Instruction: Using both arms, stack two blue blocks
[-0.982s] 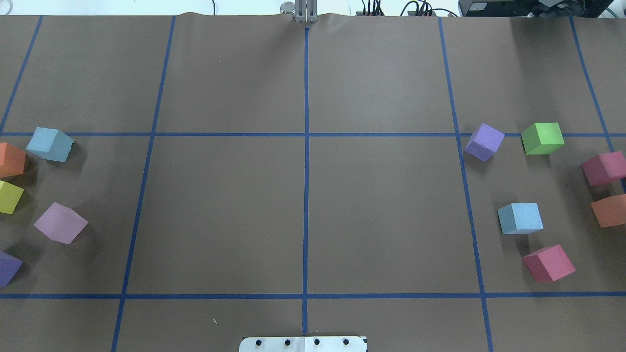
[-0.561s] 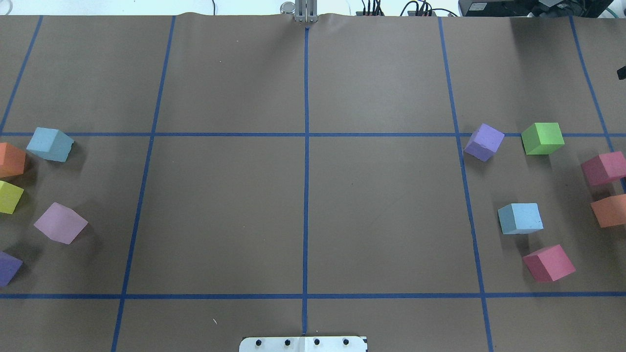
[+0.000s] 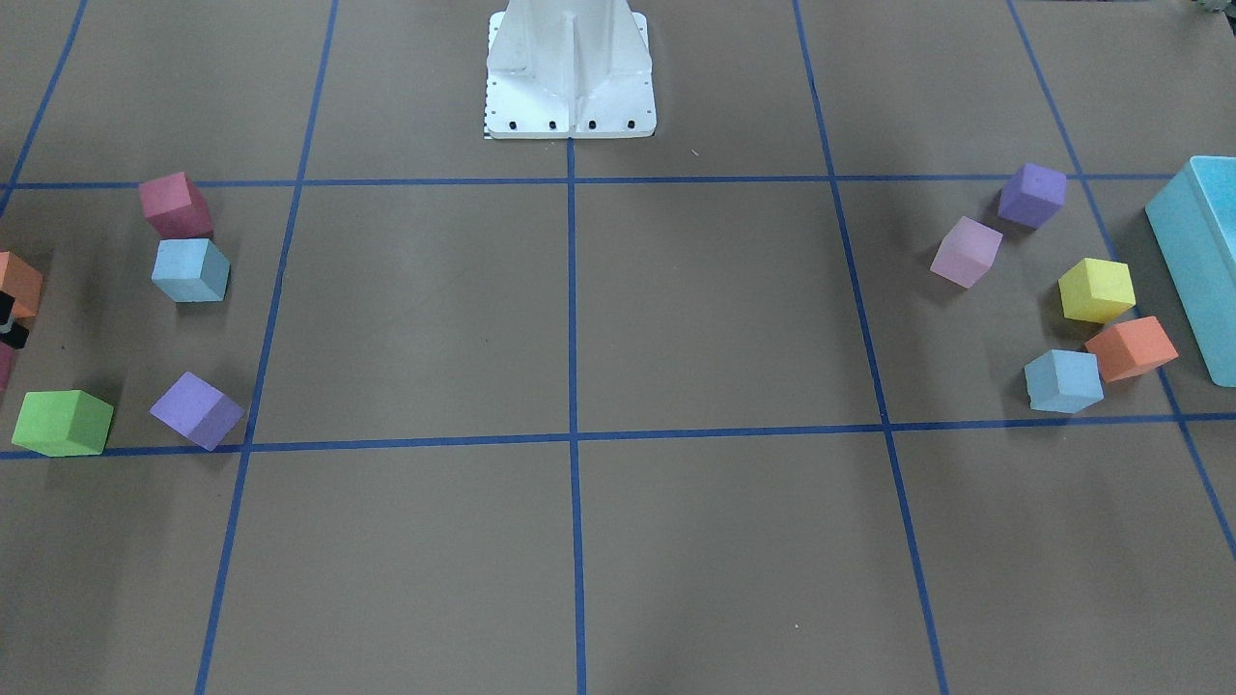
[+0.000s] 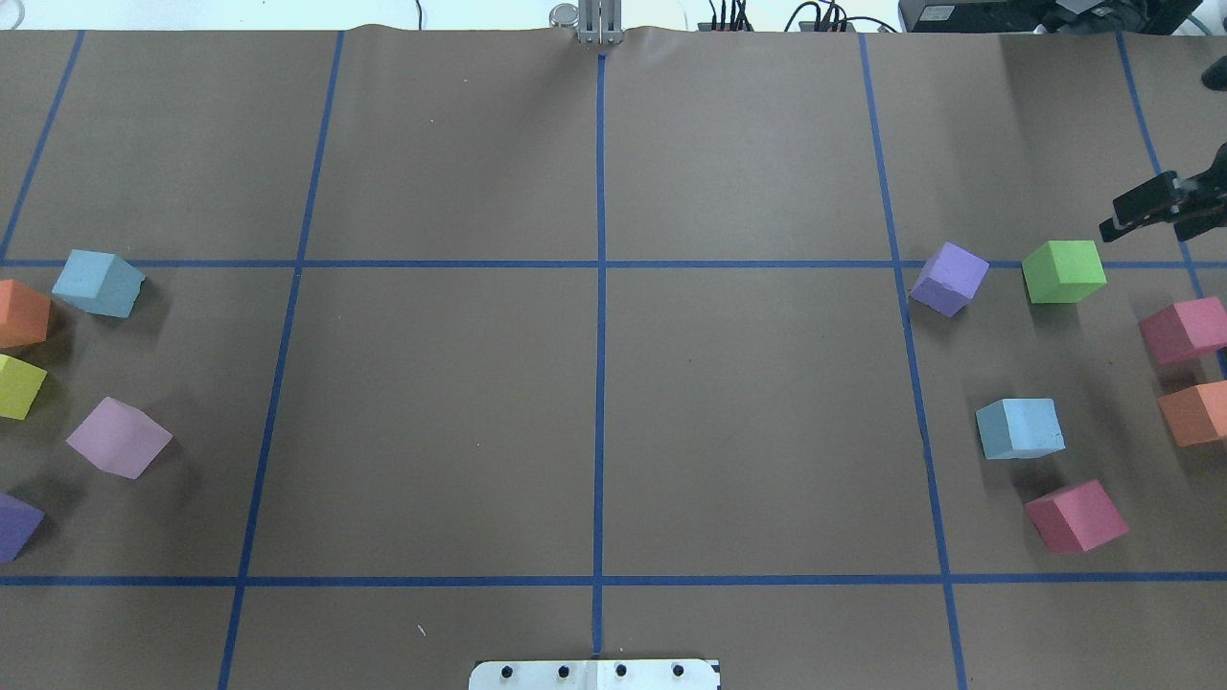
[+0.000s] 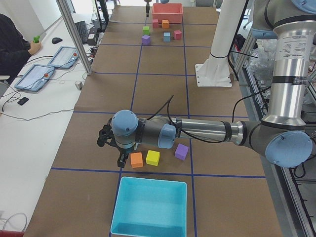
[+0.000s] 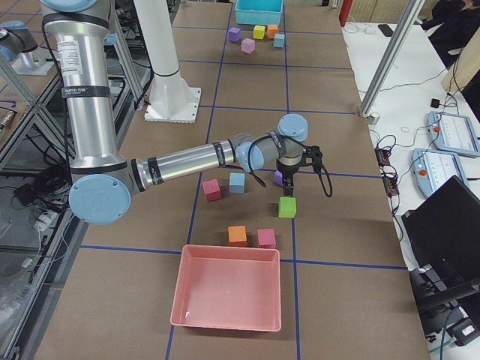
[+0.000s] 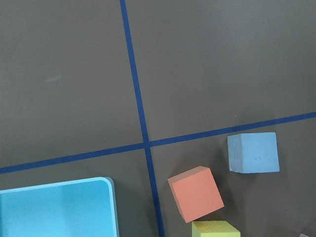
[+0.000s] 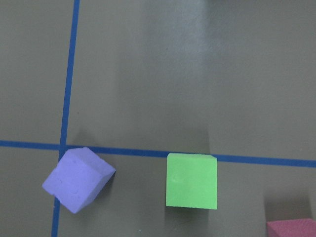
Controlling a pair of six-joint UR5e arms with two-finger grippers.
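One blue block lies on the right half of the table, next to a red cube; it also shows in the front view. The other blue block lies at the far left, beside an orange cube, and shows in the left wrist view. My right gripper enters at the overhead view's right edge, above and just right of the green cube; only part shows, so I cannot tell its state. My left gripper hovers by the orange cube; I cannot tell its state.
Purple, pink-red and orange cubes lie on the right. Yellow, pink and purple cubes lie on the left. A turquoise bin and a red bin stand at the table's ends.
My right gripper has come into the overhead view from the right edge and moved left toward the green cube. No block has moved.
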